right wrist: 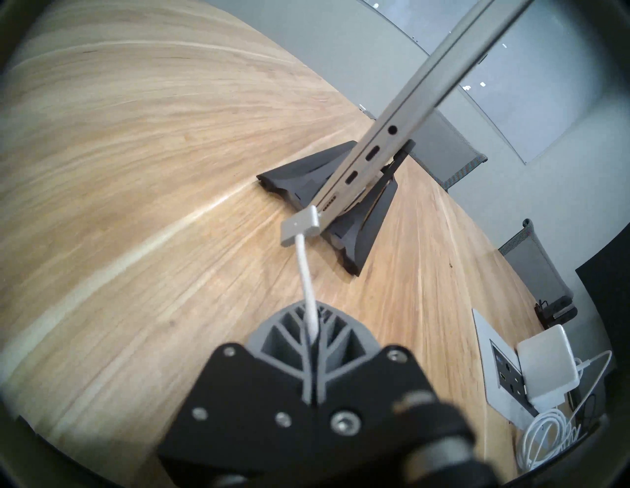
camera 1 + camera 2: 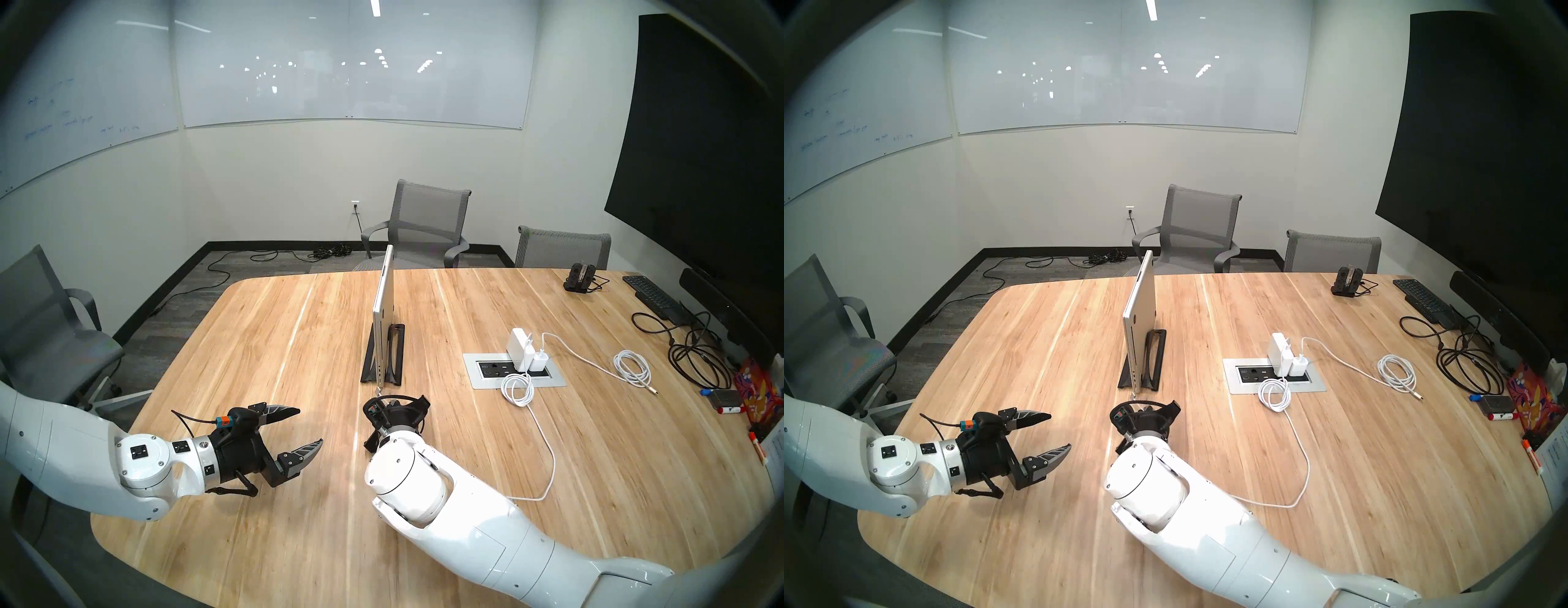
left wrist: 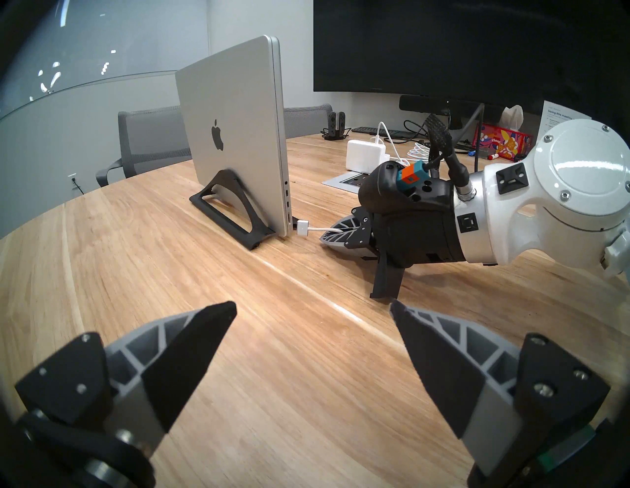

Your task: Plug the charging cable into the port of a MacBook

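My right gripper [image 1: 312, 327] is pinched on the charging cable [image 1: 304, 269] — connector at the MacBook [image 3: 235, 136] edge; left gripper [image 3: 312, 327] wide, empty.

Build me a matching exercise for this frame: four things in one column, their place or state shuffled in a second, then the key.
1. MacBook
2. charging cable
3. left gripper
4. power adapter

A. open, holding nothing
B. standing on edge in a black stand
C. plugged in at the table's outlet box
D. pinched in the shut right gripper, connector at the laptop's edge

Pairs: 1-B, 2-D, 3-A, 4-C
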Robot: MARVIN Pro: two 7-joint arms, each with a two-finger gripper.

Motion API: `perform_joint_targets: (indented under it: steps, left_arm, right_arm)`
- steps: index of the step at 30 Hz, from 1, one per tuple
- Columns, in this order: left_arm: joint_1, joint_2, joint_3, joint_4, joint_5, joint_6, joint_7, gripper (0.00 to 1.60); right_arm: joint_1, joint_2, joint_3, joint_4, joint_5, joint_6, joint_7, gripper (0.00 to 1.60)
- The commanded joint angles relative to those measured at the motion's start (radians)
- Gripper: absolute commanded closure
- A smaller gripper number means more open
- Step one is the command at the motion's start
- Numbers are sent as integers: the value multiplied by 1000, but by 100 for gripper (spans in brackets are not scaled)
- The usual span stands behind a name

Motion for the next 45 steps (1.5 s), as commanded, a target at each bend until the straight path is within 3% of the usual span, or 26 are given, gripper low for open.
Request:
perform_joint_targets:
  steps: [1,28,45]
  left_arm:
    - [-7,-2,-9,-4,2,-4,2,0]
    - [-7,-2,-9,-4,2,-4,2,0]
    - [-7,-2,-9,-4,2,-4,2,0]
  right_arm:
    - [19,-12,-12,-16,-25,37,-20,160]
    - [67,-40,-12,26,-46,71,-23,160]
    - [106,-41,-34,59,-58,117,19,160]
